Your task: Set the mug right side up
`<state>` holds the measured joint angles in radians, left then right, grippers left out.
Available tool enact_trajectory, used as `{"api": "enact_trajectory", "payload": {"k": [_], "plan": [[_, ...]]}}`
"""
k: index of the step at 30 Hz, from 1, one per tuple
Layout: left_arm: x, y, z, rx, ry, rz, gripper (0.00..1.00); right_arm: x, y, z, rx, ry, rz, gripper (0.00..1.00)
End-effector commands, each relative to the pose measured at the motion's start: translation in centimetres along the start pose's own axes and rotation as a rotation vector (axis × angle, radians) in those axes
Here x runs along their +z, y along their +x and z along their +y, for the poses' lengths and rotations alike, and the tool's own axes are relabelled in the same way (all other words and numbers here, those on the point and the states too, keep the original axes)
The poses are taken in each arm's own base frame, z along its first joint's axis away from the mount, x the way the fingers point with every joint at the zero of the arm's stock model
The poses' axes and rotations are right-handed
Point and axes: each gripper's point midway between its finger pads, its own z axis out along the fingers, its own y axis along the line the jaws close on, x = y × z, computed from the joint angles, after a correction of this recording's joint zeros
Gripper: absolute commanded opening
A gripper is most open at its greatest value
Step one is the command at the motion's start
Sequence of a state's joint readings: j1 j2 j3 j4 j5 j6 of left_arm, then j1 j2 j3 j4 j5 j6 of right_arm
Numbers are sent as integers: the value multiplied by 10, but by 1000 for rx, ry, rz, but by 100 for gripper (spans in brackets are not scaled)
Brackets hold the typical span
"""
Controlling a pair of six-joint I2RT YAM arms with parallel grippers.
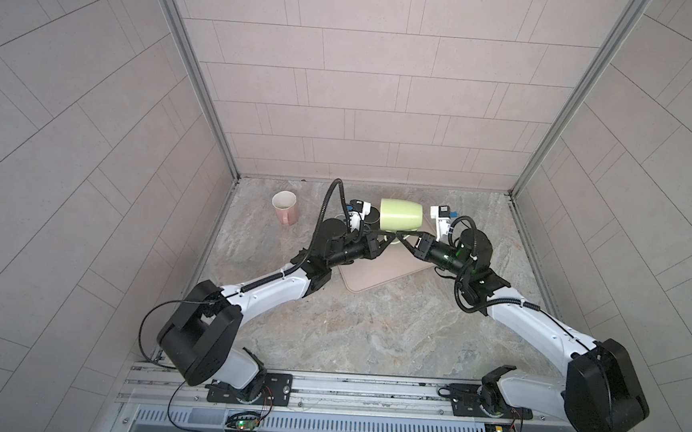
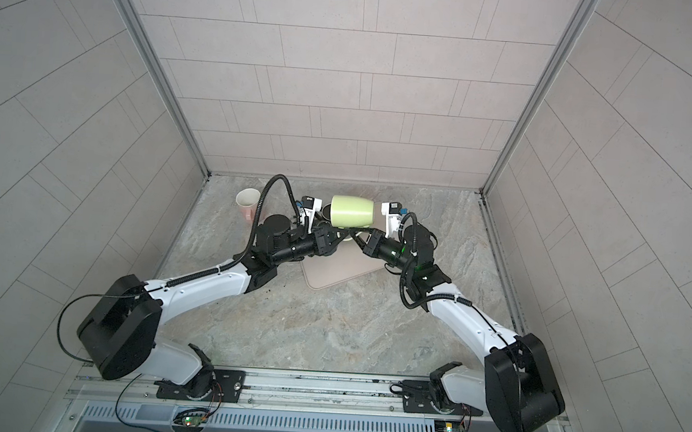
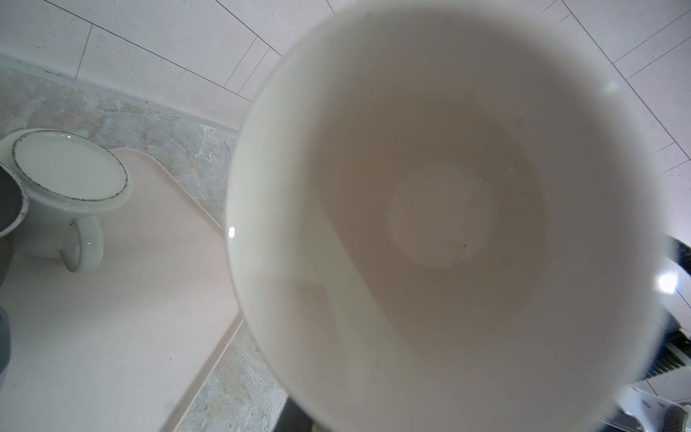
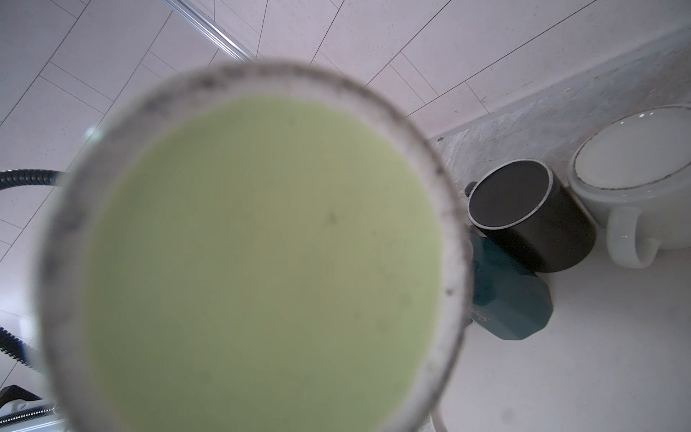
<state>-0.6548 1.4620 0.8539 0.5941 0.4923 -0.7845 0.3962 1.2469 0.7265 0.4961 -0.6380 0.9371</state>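
Both top views are showing the green mug [image 1: 400, 218] hanging in the air over the far part of the tray [image 1: 373, 277], lying on its side. Its mouth is facing the left arm's side of the tray and its base the right arm's side. The left wrist view is looking straight into the pale inside, and the right wrist view is filling with the green base.

The left gripper [image 1: 386, 241] and the right gripper [image 1: 404, 243] are meeting under the mug at its handle [image 1: 394, 240]. Both are clenched, and both appear to be pinching the handle. The contact is too small to tell which one is carrying the weight.

As I am judging it, the turn is sitting at its halfway point, with the mug neither upside down nor upright. The next move is calling for the mouth to swing upward while one grip is staying firm on the handle. Then the base needs lowering flat onto a bare spot, clear of the mugs crowding the tray's far end.

- **Mugs:** I am counting five. Besides the green one, a white mug [image 3: 71, 194], a black mug [image 4: 523, 209] and a teal mug [image 4: 504, 299] are sitting on the tray's far end, the white and black ones bottom up. A pink mug [image 1: 284, 207] is standing upright off the tray, beyond its left side.
- **Trays:** one.
- **Grippers:** two.
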Motion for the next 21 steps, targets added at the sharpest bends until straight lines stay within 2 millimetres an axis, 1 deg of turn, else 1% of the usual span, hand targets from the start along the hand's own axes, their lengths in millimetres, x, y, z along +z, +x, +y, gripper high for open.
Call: {"api": "enact_trajectory", "payload": {"k": [1, 13, 14, 15, 16, 18, 21], "plan": [[-23, -13, -119, 156, 397, -30, 13, 7, 4, -31, -8, 112, 1, 0], [-32, -10, -137, 191, 459, -24, 12, 10, 5, -42, 2, 119, 10, 0], [-32, -10, -138, 191, 466, -23, 11, 10, 6, -43, 4, 119, 11, 0], [-32, -10, -139, 189, 469, -23, 7, 10, 6, -44, 4, 119, 13, 0], [-33, -11, -139, 187, 474, -26, 0, 11, 6, -43, 5, 115, 15, 0], [-33, -11, -139, 184, 473, -30, 0, 11, 6, -43, 3, 111, 16, 0], [-33, -13, -133, 182, 443, -52, 0, 11, 8, -43, -6, 107, 23, 0]]}}
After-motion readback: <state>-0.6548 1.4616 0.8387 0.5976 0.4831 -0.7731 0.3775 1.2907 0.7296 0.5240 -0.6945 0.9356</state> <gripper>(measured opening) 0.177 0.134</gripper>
